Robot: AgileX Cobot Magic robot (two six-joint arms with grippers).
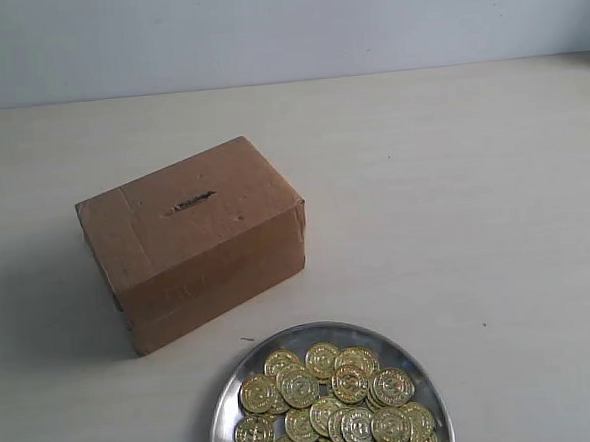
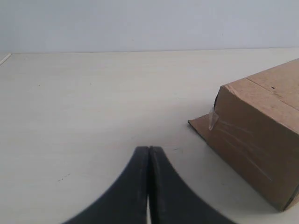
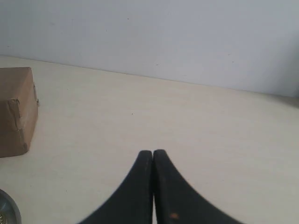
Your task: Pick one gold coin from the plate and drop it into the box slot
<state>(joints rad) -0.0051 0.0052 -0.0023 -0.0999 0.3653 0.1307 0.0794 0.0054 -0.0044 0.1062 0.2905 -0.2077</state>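
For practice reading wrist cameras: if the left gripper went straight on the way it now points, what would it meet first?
Probably nothing: ahead of the shut left gripper lies only table up to the wall. The box sits off that line, though depth is unclear.

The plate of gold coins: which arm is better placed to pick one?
Probably the right: its wrist view shows the plate near the right gripper; the left wrist view shows the box, no plate.

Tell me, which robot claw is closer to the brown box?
Left, probably. The box looms large just beside the shut left gripper; from the shut right gripper it looks smaller and farther off.
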